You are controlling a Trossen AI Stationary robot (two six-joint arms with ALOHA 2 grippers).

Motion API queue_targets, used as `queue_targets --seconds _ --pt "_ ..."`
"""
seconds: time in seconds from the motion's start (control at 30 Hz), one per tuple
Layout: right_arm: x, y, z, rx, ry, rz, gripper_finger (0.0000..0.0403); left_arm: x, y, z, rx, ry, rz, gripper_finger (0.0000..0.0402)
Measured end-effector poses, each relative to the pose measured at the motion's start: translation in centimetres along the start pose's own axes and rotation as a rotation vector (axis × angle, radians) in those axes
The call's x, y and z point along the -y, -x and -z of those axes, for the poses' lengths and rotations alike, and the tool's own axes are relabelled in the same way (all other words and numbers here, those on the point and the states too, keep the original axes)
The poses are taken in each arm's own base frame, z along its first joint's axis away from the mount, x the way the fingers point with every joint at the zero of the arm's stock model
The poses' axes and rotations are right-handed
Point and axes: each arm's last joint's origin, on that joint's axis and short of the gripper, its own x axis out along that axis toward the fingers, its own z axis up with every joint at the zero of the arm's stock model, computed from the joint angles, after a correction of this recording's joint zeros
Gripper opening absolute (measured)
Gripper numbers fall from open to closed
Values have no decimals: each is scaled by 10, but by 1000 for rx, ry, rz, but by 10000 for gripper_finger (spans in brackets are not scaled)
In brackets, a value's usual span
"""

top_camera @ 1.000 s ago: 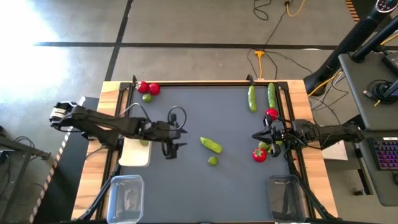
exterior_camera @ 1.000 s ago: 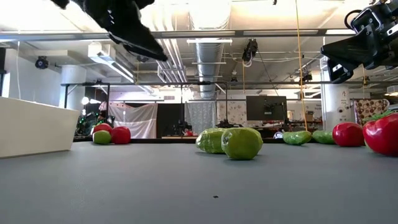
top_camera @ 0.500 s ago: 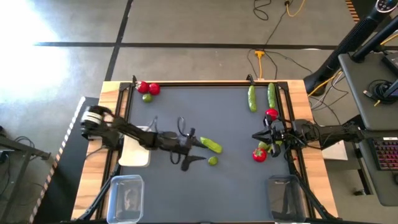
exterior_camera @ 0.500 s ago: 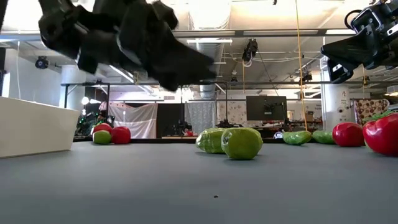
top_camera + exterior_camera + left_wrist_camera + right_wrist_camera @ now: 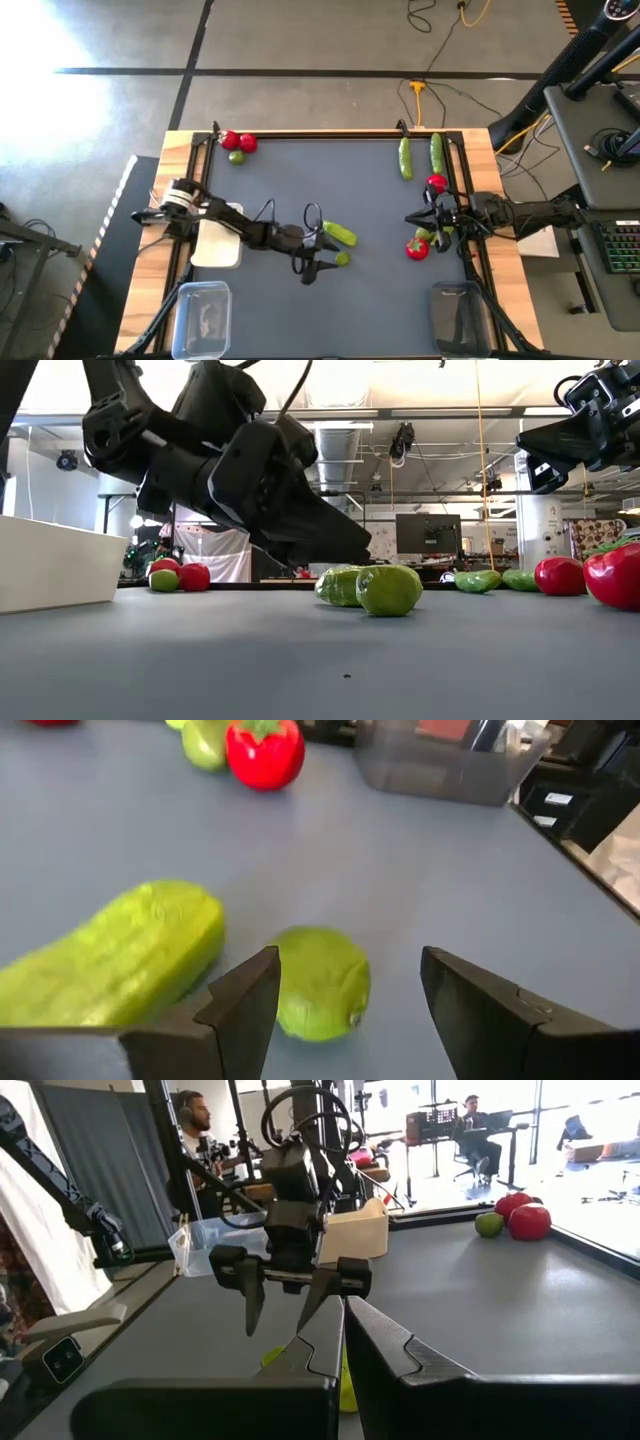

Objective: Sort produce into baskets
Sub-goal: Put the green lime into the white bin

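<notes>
A small lime [image 5: 320,982] lies on the dark mat just ahead of my open left gripper [image 5: 350,960], nearer one finger than the other and touching neither. In the high view this gripper [image 5: 322,260] is low near the table's middle, with the lime [image 5: 342,258] beyond its tips and a cucumber [image 5: 338,233] lying beside it. My right gripper [image 5: 412,218] hangs shut and empty at the right, above a red piece [image 5: 417,249] and another lime [image 5: 424,235]. The white tray [image 5: 218,240] sits at the left edge. Clear tubs [image 5: 203,318] [image 5: 460,318] stand at the near corners.
Two red pieces [image 5: 240,142] and a lime [image 5: 237,156] lie at the far left corner. Two cucumbers [image 5: 405,158] [image 5: 438,152] and a red piece [image 5: 437,183] lie at the far right. People sit in the room beyond the table.
My left gripper has come down from high over the mat right of the white tray and gone toward the table's right edge, tipping forward, until it is low over the mat at the lime. Its fingers stay equally far apart. The produce has not moved.
</notes>
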Motion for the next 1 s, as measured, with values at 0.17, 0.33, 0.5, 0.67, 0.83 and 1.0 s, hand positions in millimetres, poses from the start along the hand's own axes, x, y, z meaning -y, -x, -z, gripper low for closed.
queue_targets --seconds 0.17,0.33,0.5,0.67,0.83,1.0 --pt "0 0 0 0 0 0 9 0 -2 -3 9 1 1 226" --pt "0 0 0 0 0 0 9 -1 -10 4 -42 -2 -8 240" --pt "0 0 0 0 0 0 9 -1 -25 10 -69 -5 -7 278" --pt "0 0 0 0 0 0 9 -1 -39 13 -125 -4 -16 295" --pt "0 0 0 0 0 0 9 -1 -53 12 -132 -5 -18 297" --pt "0 0 0 -1 0 0 9 -1 -55 12 -135 -12 -18 289"
